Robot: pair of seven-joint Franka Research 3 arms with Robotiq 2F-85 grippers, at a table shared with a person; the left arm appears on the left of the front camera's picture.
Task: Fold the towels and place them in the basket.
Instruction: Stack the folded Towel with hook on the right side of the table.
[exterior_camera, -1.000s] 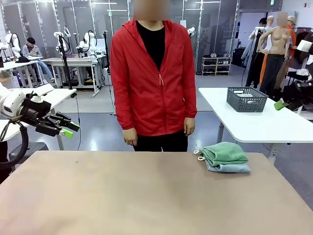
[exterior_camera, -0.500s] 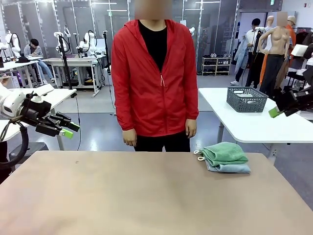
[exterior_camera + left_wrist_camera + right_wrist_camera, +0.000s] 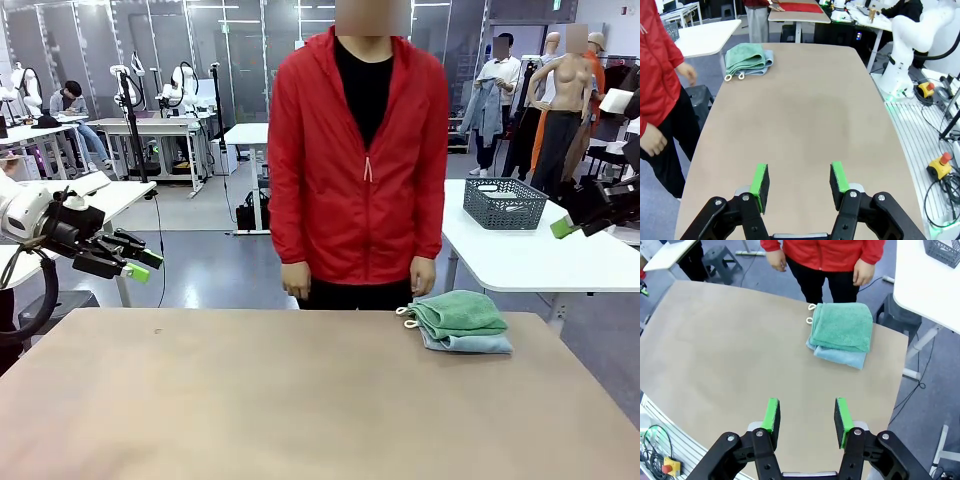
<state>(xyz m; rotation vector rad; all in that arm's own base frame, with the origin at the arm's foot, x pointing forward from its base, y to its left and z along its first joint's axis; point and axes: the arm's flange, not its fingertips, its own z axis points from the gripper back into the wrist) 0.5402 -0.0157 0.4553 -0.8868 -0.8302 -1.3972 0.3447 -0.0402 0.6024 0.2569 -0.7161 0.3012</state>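
Left fingers (image 3: 799,187) parted, empty | right fingers (image 3: 807,422) parted, empty | two towels (image 3: 461,320) stacked | one basket (image 3: 505,203)

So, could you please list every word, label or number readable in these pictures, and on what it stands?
None can be read.
Green sign high on the far wall: too small and blurred to read.
Green towel, blue towel and wire-mesh basket: no print visible.

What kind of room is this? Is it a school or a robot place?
Probably a robot lab. More white robot arms stand on tables behind the person in the red jacket, and yellow emergency-stop boxes with cables lie on the ribbed metal stand beside the table.
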